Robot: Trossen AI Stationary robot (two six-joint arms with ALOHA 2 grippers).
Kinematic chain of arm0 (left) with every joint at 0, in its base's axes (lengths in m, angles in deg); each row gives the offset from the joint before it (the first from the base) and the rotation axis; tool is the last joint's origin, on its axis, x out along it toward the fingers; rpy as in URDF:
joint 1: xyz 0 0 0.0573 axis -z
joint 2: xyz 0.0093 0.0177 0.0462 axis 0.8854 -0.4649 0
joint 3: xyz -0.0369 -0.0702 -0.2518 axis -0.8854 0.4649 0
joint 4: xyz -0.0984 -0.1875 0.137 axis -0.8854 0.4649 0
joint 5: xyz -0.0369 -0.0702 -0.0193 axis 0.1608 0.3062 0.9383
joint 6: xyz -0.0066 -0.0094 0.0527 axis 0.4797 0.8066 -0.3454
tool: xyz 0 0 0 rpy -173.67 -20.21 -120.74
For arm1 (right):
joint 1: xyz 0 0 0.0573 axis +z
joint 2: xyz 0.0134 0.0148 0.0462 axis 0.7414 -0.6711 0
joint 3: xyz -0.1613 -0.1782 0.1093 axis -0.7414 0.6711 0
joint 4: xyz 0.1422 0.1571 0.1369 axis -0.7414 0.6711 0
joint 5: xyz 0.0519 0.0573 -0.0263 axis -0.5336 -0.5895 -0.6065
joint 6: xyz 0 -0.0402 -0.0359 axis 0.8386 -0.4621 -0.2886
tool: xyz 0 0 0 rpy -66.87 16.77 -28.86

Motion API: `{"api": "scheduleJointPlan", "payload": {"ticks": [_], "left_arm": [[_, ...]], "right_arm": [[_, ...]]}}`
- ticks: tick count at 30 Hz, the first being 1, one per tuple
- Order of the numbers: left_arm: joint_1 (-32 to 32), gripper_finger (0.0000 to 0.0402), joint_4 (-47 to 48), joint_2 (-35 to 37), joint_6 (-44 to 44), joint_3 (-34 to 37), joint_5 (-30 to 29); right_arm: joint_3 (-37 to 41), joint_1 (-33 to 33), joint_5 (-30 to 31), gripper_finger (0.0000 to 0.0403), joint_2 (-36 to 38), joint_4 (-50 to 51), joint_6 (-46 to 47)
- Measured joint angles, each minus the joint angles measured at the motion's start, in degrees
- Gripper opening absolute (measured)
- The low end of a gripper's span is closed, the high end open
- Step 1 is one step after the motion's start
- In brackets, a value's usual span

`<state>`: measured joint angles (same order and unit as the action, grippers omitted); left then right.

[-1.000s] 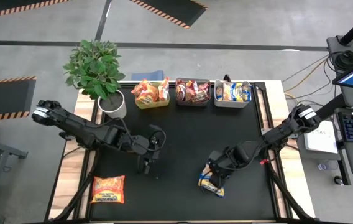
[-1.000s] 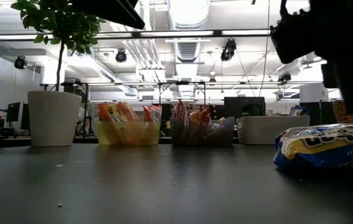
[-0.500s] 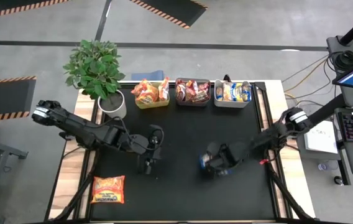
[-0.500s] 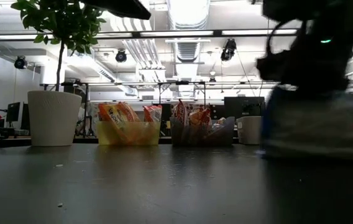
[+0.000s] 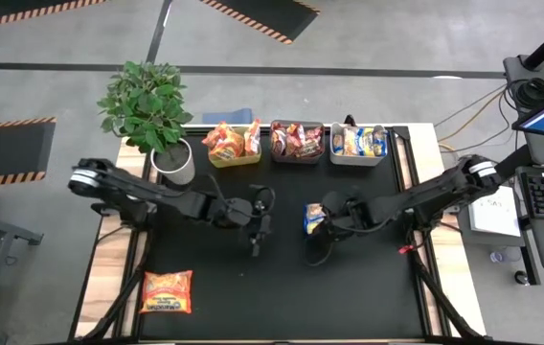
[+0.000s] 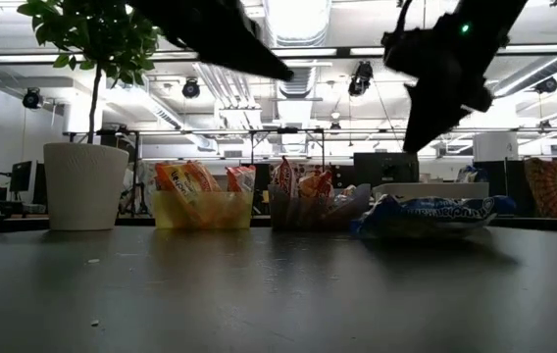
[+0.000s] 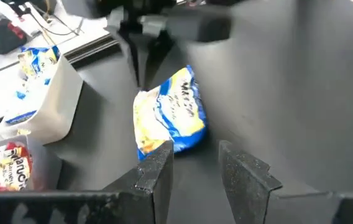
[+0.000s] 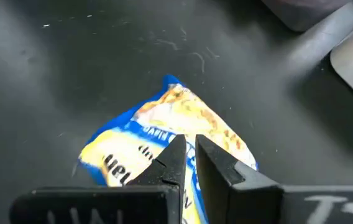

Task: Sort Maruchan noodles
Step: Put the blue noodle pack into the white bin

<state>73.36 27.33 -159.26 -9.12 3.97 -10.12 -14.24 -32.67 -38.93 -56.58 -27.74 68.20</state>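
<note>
A blue-and-yellow Maruchan noodle packet [image 5: 313,217] is at the middle of the black table top, with my right gripper [image 5: 321,228] shut above it. The left wrist view shows this packet [image 7: 171,117] on the table under the right gripper's dark fingers [image 7: 140,65]. My left gripper [image 7: 195,169] stands open and empty just left of the packet, pointing at it. An orange packet [image 5: 167,290] lies flat at the near left corner. More packets stand in three bins along the far edge. My right gripper is shut and empty above the blue-and-yellow packet. The fingers [image 8: 178,152] come from above, slanting down. The packet lies on the table below them.
At the far edge stand a yellow-green bin [image 5: 234,156] with orange packets, a dark bin [image 5: 297,153] with red ones and a grey bin [image 5: 358,156] with blue-and-yellow ones. A potted plant [image 5: 171,158] is at the far left. Between the bins and the grippers lies bare black surface.
My right gripper has carried the blue-and-yellow packet from the near right of the table toward the far edge and the middle, turning its wrist on the way; the packet has swung round with it. My left gripper has moved right toward the packet and sunk a little.
</note>
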Motion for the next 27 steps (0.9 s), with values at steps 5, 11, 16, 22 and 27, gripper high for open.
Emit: {"api": "scheduleJointPlan", "payload": {"ticks": [5,11,16,22,27], "left_arm": [[-2.57,0.0112,-11.67,-8.03,-1.15,0.0,0.29],[-4.85,0.0112,-22.92,-16.62,-1.02,-0.62,3.14],[-5.81,0.0112,-29.72,-22.76,0.11,-2.34,3.15],[-6.63,0.0112,-32.47,-29.79,0.36,-5.89,3.17],[-7.19,0.0112,-32.47,-34.42,0.97,-8.84,3.1]], "right_arm": [[2.18,0.42,-3.05,0.0027,3.69,1.07,0.07],[9.6,0.41,-3.46,0.0027,10.45,0.74,3.09],[17.57,0.27,-3.4,0.0027,17.55,-1.87,7.67],[25.96,-0.11,-3.88,0.0027,24.83,-10.02,11.09],[30.2,-0.61,-4.26,0.0027,28.75,-15.04,14.02]]}}
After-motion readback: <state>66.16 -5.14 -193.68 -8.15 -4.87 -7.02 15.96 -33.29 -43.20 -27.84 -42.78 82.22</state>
